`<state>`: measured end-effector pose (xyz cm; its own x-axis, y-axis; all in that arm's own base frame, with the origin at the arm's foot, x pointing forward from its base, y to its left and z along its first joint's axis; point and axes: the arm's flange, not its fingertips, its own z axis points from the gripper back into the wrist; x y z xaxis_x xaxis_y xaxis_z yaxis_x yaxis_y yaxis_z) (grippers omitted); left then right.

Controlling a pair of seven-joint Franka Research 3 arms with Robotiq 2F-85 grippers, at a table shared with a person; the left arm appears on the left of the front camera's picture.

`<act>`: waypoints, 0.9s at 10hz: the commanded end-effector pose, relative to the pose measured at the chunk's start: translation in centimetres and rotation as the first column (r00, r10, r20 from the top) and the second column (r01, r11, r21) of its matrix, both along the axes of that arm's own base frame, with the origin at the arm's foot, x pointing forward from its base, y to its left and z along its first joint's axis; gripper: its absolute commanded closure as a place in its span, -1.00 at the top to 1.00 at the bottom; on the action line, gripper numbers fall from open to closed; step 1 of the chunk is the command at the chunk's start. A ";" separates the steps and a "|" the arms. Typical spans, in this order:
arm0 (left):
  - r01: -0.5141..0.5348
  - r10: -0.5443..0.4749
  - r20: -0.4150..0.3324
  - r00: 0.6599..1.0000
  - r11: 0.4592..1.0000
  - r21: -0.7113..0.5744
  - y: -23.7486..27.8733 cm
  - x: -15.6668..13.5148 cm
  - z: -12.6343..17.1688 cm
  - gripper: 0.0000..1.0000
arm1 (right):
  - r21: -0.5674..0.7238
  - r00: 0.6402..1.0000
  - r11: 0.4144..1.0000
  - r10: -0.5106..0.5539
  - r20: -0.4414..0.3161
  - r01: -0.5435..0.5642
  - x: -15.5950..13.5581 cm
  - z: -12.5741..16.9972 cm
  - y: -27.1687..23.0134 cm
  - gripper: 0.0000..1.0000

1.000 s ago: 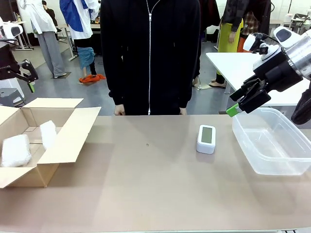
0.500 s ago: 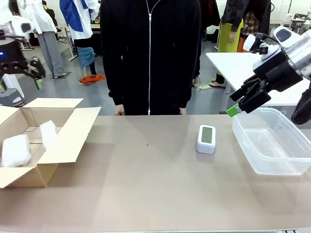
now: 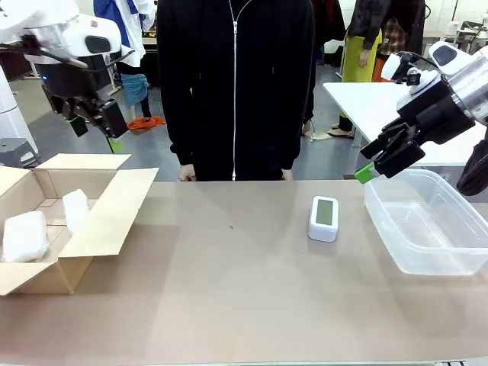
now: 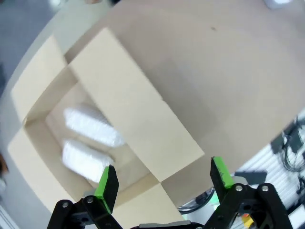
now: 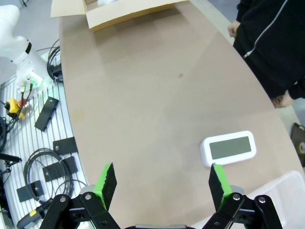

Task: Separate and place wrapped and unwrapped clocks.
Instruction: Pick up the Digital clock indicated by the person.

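Observation:
Two bubble-wrapped clocks lie inside the open cardboard box at the table's left; in the left wrist view they are whitish bundles in the box. The bare white clock with a greenish-grey screen lies flat on the table right of centre, next to the plastic tub; it is also in the right wrist view. My left gripper hangs open high above the box's far side. My right gripper is open in the air above the tub's left rim.
A clear plastic tub stands at the table's right side. A person in a black zip jacket stands at the far edge, hands by the edge. Cables and tools lie on the floor rack beside the table.
The left arm has swung in from the far left toward the right, now above the box's far side. The right arm and the clocks have stayed put.

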<state>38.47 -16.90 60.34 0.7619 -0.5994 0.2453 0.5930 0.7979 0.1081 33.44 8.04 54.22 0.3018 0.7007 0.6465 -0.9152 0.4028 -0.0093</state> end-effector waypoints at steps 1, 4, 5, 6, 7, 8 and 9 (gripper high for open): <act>0.485 -0.510 -0.052 0.859 0.841 -0.241 4.2 -1.8 -1.2 1.00 | 0.031 1.000 0.999 0.023 0.000 -0.023 0.3 0.1 0.0 1.00; 0.610 -0.656 0.071 0.751 0.648 -0.456 2.5 -5.5 -2.0 1.00 | 0.031 1.000 0.999 0.023 0.000 -0.023 0.3 0.1 0.0 1.00; 0.620 -0.640 0.132 0.757 0.637 -0.458 2.4 -7.2 -2.0 1.00 | 0.031 1.000 0.999 0.023 0.000 -0.023 0.3 0.1 0.0 1.00; 0.612 -0.615 0.151 0.774 0.665 -0.427 2.5 -8.3 -2.2 1.00 | 0.031 1.000 0.999 0.023 0.000 -0.023 0.3 0.1 0.0 1.00; 0.615 -0.616 0.159 0.772 0.657 -0.436 2.7 -8.7 -2.3 1.00 | 0.031 1.000 0.999 0.023 0.000 -0.023 0.3 0.1 0.0 1.00; 0.614 -0.613 0.173 0.771 0.643 -0.458 2.8 -8.2 -2.6 1.00 | 0.031 1.000 0.999 0.023 0.000 -0.023 0.3 0.1 0.0 1.00; 0.566 -0.578 0.161 0.800 0.639 -0.520 2.6 -7.0 -3.2 1.00 | 0.031 1.000 0.999 0.023 0.000 -0.023 0.3 0.1 0.0 1.00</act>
<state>30.25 -14.35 58.22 0.2880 -0.7367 0.6118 0.9576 0.2157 -0.1910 33.44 8.03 54.23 0.3021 0.7005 0.6466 -0.9151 0.4031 -0.0092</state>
